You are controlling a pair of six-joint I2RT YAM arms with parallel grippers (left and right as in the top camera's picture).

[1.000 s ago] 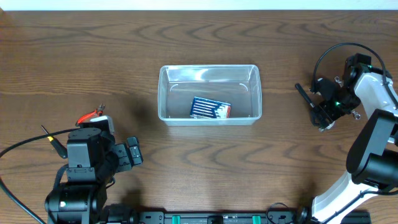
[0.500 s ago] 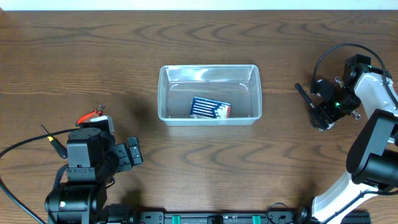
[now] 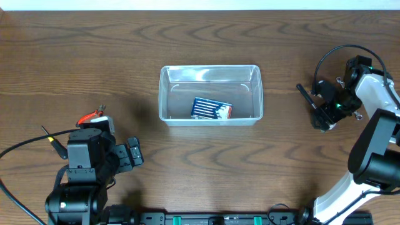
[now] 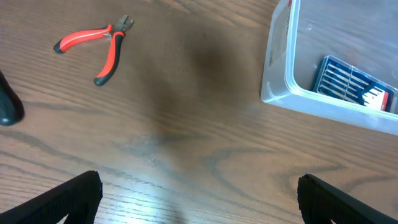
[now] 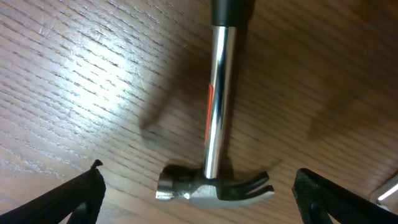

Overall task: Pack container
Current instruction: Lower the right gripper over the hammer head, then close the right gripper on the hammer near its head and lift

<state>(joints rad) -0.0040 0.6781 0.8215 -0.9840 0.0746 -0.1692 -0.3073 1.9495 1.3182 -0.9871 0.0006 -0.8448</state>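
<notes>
Container (image 3: 210,67): centre of overhead frame, upright on table (image 3: 75,50), open top. Blue drill-bit case (image 3: 211,109) flat inside, lower middle of floor. Likely light, thin clear plastic, walls a bit flexy and slick; probably slides if bumped. Best hold judged at rimmed edge on a short side, pinching wall under lip, not the rounded corners. Left gripper (image 3: 133,154): lower left, jaws spread wide, nothing between. Red-handled pliers (image 4: 99,43) upper left in left wrist view, well apart from container. Right gripper (image 3: 326,111): right edge, jaws wide apart, poised over hammer (image 5: 217,112), straddling head end, no contact visible.
</notes>
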